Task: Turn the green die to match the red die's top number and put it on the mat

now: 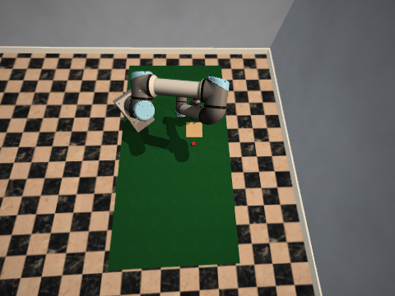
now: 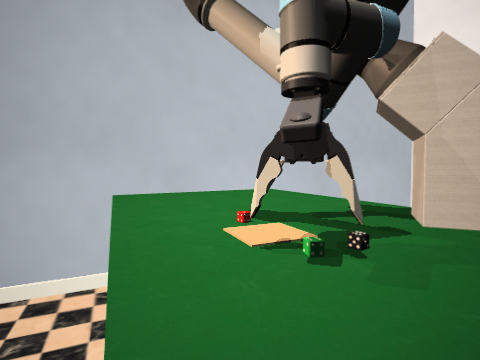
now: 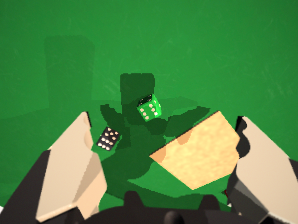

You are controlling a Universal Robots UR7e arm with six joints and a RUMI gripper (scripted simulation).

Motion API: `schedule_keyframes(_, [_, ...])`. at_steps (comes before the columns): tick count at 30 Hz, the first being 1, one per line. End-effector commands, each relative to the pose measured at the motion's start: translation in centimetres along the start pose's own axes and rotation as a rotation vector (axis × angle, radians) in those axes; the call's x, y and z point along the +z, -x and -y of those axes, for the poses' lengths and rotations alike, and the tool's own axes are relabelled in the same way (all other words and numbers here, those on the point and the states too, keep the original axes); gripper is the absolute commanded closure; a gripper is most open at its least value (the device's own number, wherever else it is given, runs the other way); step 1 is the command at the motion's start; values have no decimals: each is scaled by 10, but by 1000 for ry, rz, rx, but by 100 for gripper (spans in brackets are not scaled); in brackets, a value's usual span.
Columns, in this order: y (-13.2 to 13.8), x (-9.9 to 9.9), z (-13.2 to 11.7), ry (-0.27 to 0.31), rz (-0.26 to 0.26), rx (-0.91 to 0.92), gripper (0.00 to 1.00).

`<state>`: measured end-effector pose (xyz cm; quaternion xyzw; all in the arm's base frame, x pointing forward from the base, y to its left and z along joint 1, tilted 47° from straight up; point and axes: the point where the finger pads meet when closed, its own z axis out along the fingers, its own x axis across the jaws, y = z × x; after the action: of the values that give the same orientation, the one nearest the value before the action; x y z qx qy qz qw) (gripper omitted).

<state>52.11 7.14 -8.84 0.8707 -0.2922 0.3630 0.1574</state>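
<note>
The tool (image 2: 306, 212) is held above the bench (image 2: 175, 300) with its jaws spread wide and nothing between them, the fingertips hanging clear of the surface. This wide stance appears suited to a descent over a small die, so that both fingers can pass its sides before anything is closed.

The green die (image 2: 313, 246) is found off the tan mat (image 2: 267, 233), just beside the mat's near corner, resting flat on the green surface. In the wrist view the green die (image 3: 149, 108) sits ahead of the tool and between the lines of the two fingers, though farther forward than their tips. Its top number cannot be read with certainty.

The black die (image 2: 358, 240) lies near the green one, on the side away from the mat, so little room is left there for a finger. The red die (image 2: 243, 216) stands beyond the mat's far edge, well apart from the green die. The mat's upper face carries no dice, so room is available for a placement wholly inside its edges. Wide green surface remains toward the exterior camera.
</note>
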Motion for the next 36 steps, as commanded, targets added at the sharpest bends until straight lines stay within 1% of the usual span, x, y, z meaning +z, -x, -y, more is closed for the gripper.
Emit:
schedule_keyframes(1, [0,0,0,-1,-1,0,0])
schedule_keyframes(7, [2,0,-2,-1,-1,0,0])
schedule_keyframes(13, [17,0,-15,-1,-1,0,0])
schedule_keyframes(15, [17,0,-15,-1,-1,0,0])
schedule_keyframes(23, [49,0,-43,-1,-1,0,0])
schedule_keyframes(28, [62,0,-54,-1,-1,0,0])
schedule_keyframes(36, [67,0,-58,-1,-1,0,0])
